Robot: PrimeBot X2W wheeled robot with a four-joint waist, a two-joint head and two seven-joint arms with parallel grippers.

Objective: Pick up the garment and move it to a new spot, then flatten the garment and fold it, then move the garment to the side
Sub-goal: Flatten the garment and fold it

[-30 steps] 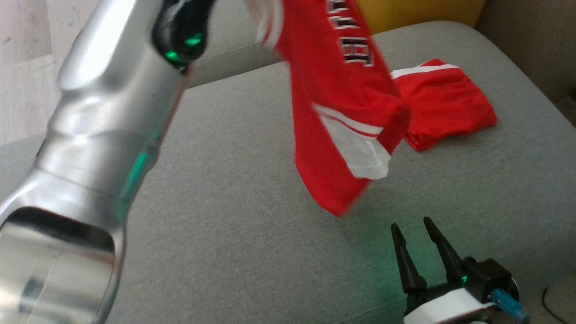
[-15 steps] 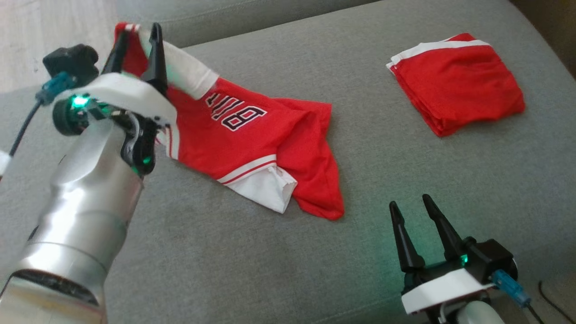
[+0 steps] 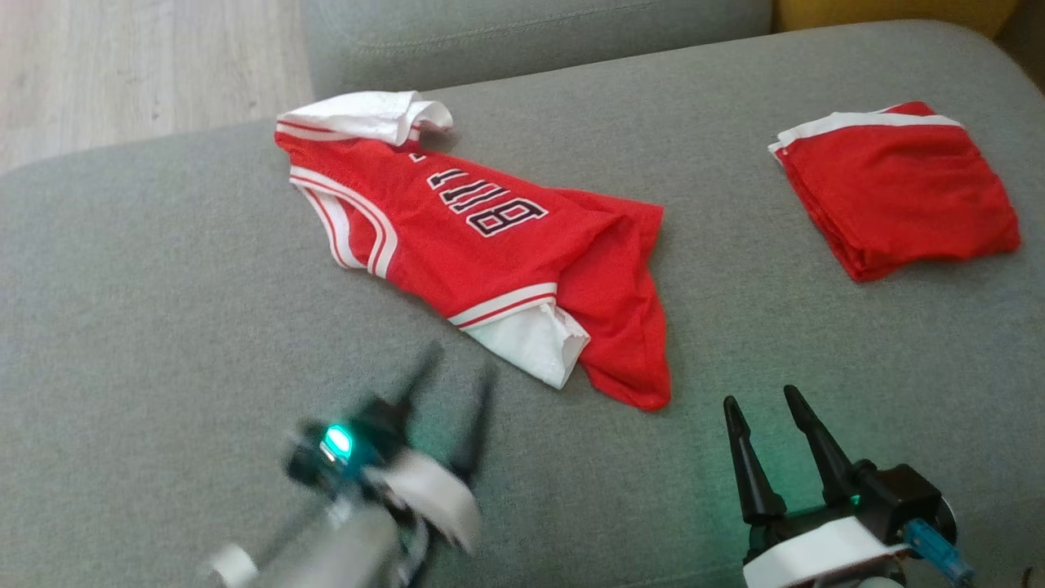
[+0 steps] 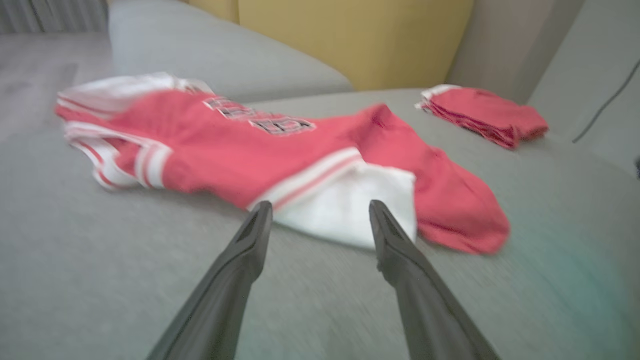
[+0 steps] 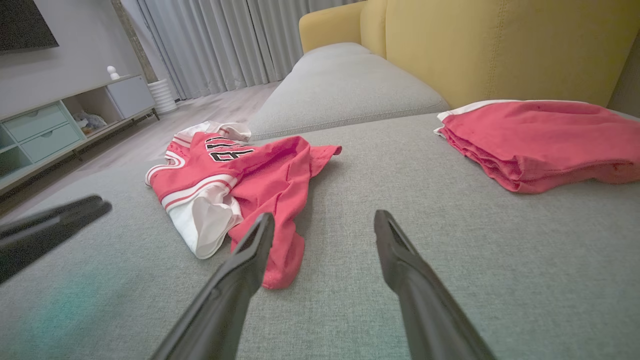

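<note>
At one o'clock from my left gripper, crumpled jersey; left and right gripper both spread, empty. I'd pinch opposite hem corners, tug outward.

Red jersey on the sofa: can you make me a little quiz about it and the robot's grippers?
1. True or false: the left gripper is holding the red jersey.
2. Where does the folded red garment lie? A) on top of the jersey B) apart from it, on the sofa C) on the floor
3. Fill in: the right gripper has its fingers ___, with nothing between them.

Key: 1 false, its fingers are spread and empty; 2 B; 3 open.
</note>
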